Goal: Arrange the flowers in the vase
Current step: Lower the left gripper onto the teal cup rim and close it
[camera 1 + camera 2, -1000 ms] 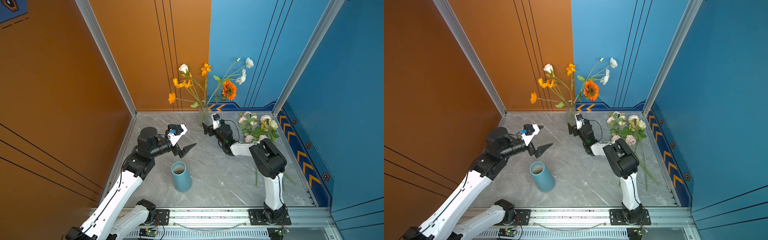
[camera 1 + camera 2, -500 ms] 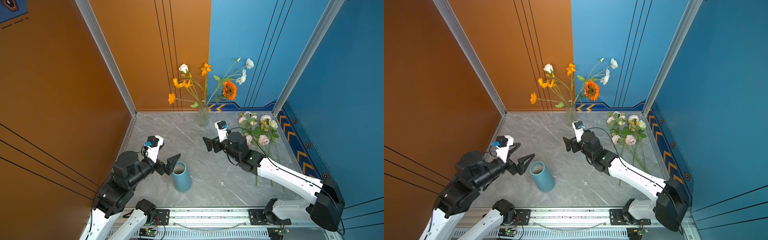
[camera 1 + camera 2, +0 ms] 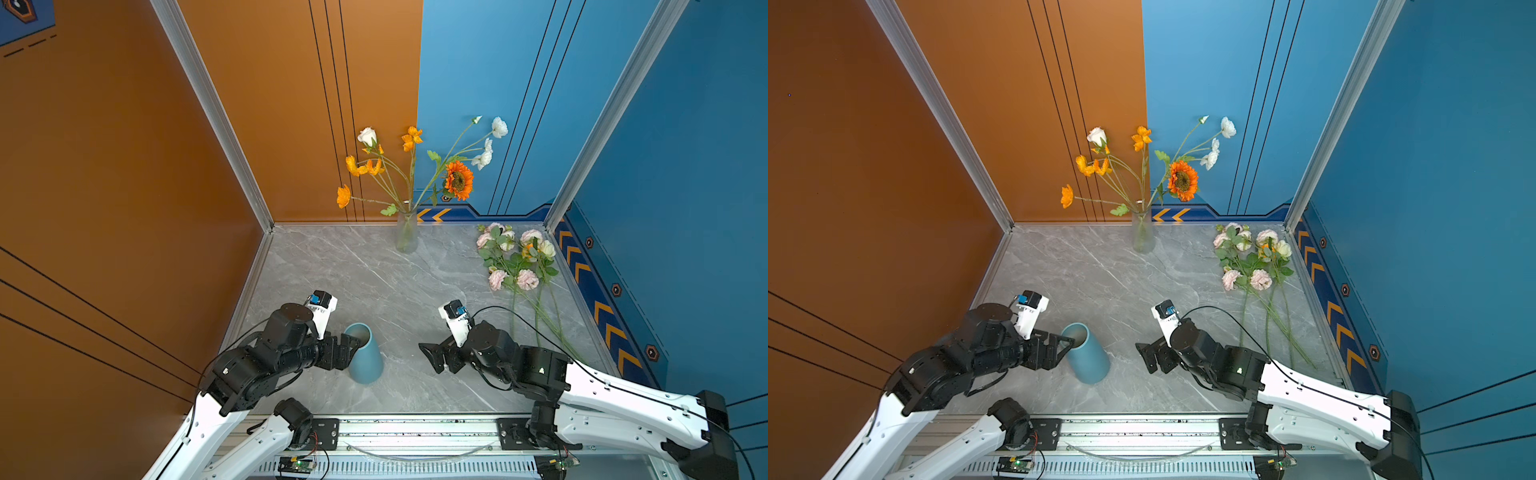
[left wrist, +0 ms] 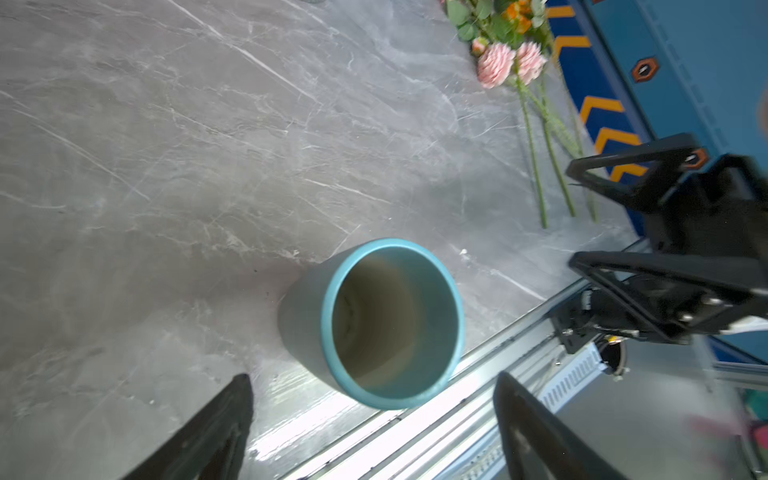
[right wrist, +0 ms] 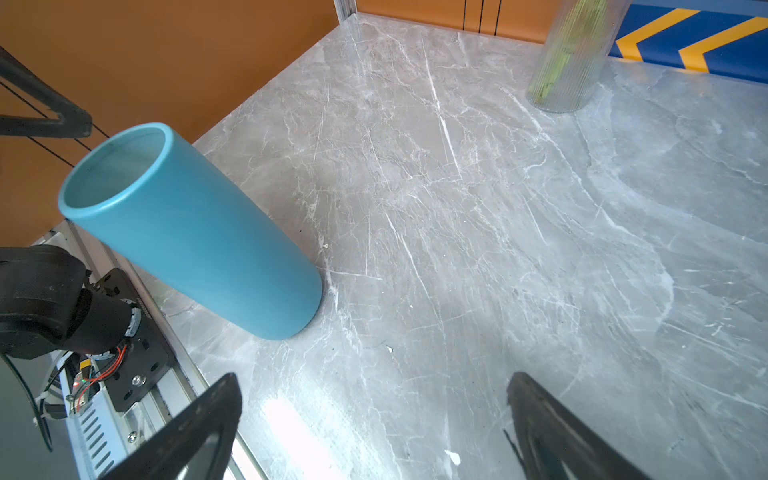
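Left gripper (image 4: 374, 377), jaws apart, lines up on the blue vase (image 3: 365, 358) at its rim, apparently to steady it, though nothing is gripped yet. Right gripper (image 5: 374, 377), jaws wide and empty, hovers just right of that vase. Pink and cream flowers (image 3: 515, 266) lie well beyond it to the right. Others stand in the glass vase (image 3: 406, 235) far behind.

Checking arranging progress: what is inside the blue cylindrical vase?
The blue cylindrical vase shows only a bare beige inner wall in the left wrist view, no stems. Its floor is too dim to confirm.
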Available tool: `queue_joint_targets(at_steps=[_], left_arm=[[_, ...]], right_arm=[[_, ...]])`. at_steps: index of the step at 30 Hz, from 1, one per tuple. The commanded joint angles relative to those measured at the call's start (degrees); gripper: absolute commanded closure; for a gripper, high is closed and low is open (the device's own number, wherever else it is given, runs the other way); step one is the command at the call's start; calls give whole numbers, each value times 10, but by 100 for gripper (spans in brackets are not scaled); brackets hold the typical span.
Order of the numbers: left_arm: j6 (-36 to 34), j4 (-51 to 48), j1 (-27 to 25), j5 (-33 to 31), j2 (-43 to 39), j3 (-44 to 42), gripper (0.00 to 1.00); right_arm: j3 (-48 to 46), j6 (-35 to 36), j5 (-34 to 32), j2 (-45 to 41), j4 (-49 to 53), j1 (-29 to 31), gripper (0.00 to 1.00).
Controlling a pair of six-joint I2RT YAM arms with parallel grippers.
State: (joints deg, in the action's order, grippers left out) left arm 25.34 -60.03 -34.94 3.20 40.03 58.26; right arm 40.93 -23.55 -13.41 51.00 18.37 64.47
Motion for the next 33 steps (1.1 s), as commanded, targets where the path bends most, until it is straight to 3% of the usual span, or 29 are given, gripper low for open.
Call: queue_joint_targets(at_steps=[1, 5, 9, 11, 14, 24, 33], left_arm=[[33, -37, -15, -94, 25, 33, 20], [40, -37, -26, -114, 49, 45, 30], [28, -33, -44, -100, 66, 58, 31], [16, -33, -65, -84, 66, 62, 25], [6, -33, -113, -94, 62, 62, 0], [-7, -29, -177, -196, 145, 57, 2], [-4, -10, -176, -201, 158, 28, 1]], right_arm=[[-22, -27, -34, -20, 39, 2, 0], [-20, -19, -38, -26, 37, 2, 0], [-20, -18, -29, -16, 34, 2, 0], [-24, -18, -27, -13, 33, 2, 0], [-31, -19, -28, -9, 23, 2, 0], [-21, -16, -2, 22, 1, 2, 0], [-30, -12, -12, 9, -1, 2, 0]])
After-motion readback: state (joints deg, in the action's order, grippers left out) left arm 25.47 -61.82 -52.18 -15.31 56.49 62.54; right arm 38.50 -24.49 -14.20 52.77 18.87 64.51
